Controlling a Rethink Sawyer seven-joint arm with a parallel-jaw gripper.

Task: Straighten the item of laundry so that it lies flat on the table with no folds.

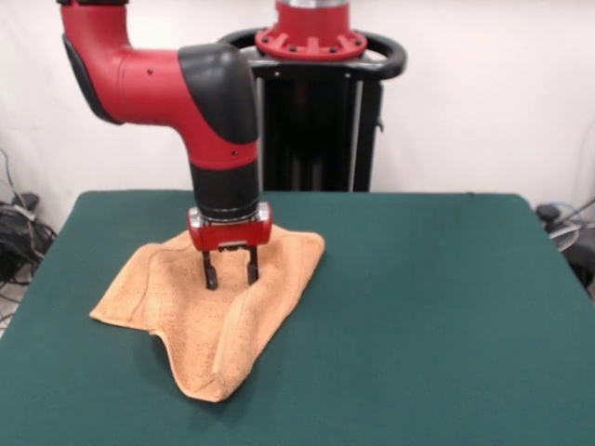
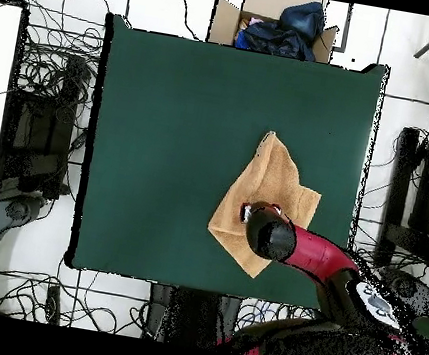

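The tan terry-cloth towel (image 1: 209, 307) lies rumpled on the dark green felt surface (image 1: 418, 307), left of centre, a fold ridged toward its near corner. The end effector (image 1: 231, 276), prongs fully parted, presses into it; flattening remains.

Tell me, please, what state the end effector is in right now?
End effector: open, its two black fingers apart, tips down on the crumpled light-orange terry-cloth towel; holding nothing.
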